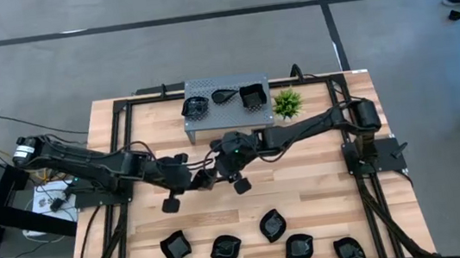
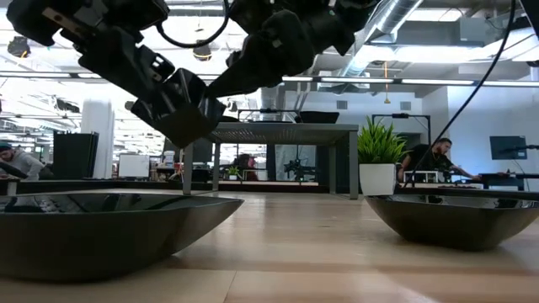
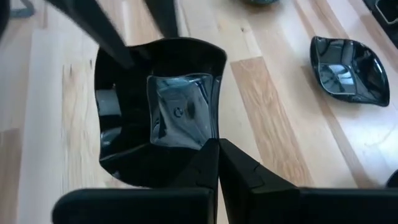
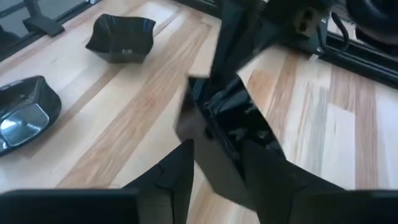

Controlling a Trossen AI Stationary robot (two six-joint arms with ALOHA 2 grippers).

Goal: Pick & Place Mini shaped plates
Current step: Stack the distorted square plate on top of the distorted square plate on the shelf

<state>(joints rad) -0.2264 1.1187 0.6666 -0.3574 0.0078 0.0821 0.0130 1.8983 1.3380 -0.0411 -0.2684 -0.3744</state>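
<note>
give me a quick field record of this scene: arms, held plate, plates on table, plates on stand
left gripper: shut on the edge of the square plate, held above mid-table
right gripper: at the same plate, fingers either side of its rim, not yet clamped
handover: both arms meet over the table centre
plates on table: five along the near edge, e.g. leaf-shaped plate
grey stand: three plates on top
green plant: beside the stand

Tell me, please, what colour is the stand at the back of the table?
Grey perforated metal stand, clearest in the high view.
</note>
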